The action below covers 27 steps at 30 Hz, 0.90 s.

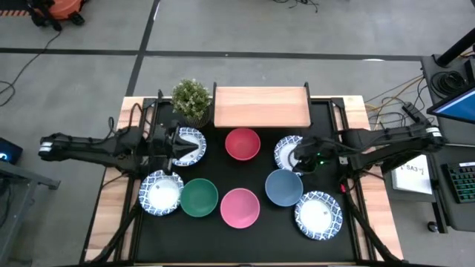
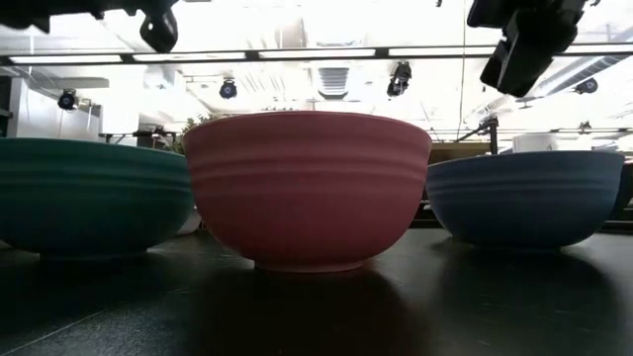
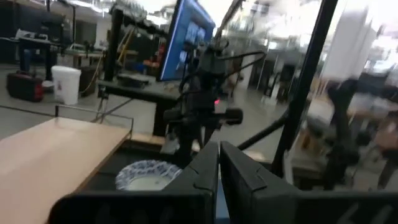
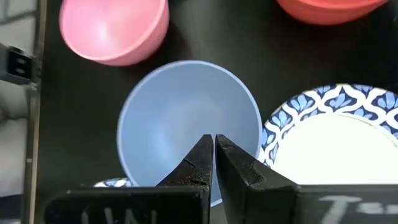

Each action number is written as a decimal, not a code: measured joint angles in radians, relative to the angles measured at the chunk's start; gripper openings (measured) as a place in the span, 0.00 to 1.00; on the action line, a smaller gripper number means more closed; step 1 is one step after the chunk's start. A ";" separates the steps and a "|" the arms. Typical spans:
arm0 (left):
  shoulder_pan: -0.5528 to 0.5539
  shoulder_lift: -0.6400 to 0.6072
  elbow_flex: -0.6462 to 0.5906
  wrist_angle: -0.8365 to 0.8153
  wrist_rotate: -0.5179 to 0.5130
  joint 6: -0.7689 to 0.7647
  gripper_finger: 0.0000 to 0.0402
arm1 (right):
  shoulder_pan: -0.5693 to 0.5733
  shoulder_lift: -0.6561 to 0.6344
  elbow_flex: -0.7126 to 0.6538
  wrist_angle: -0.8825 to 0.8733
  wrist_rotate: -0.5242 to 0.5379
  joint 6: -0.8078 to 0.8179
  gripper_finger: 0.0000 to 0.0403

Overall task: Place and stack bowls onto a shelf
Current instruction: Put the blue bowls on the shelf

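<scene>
The shelf (image 1: 260, 108) at the table's far edge lay bare. A plant (image 1: 191, 97) stood just beside its left end. In front, the red bowl (image 1: 243, 144) sat near its middle, with almost no black tabletop (image 1: 223, 159) between. Other bowls crowded the near half, leaving only narrow gaps.

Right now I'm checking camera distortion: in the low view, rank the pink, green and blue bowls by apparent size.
1. Round pink bowl, largest, though nearest the camera.
2. Round dark green bowl and round blue bowl: look alike; the green one is cropped, so unranked.
</scene>
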 joint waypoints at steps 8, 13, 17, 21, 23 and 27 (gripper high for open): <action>0.000 0.087 0.164 -0.200 -0.003 0.131 0.00 | 0.000 0.131 0.000 0.060 0.003 -0.004 0.02; 0.000 0.129 0.238 -0.260 -0.004 0.194 0.00 | -0.004 0.209 0.023 0.070 0.006 0.007 0.02; 0.001 0.155 0.270 -0.283 -0.005 0.209 0.00 | -0.007 0.263 0.073 0.066 0.004 -0.018 0.05; 0.001 0.172 0.277 -0.286 -0.005 0.211 0.00 | -0.007 0.317 0.127 0.049 0.004 -0.055 0.13; 0.001 0.177 0.277 -0.285 -0.005 0.216 0.00 | -0.007 0.350 0.151 0.032 0.013 -0.089 0.19; 0.001 0.176 0.277 -0.285 -0.005 0.220 0.00 | -0.006 0.427 0.185 -0.035 0.114 -0.234 0.30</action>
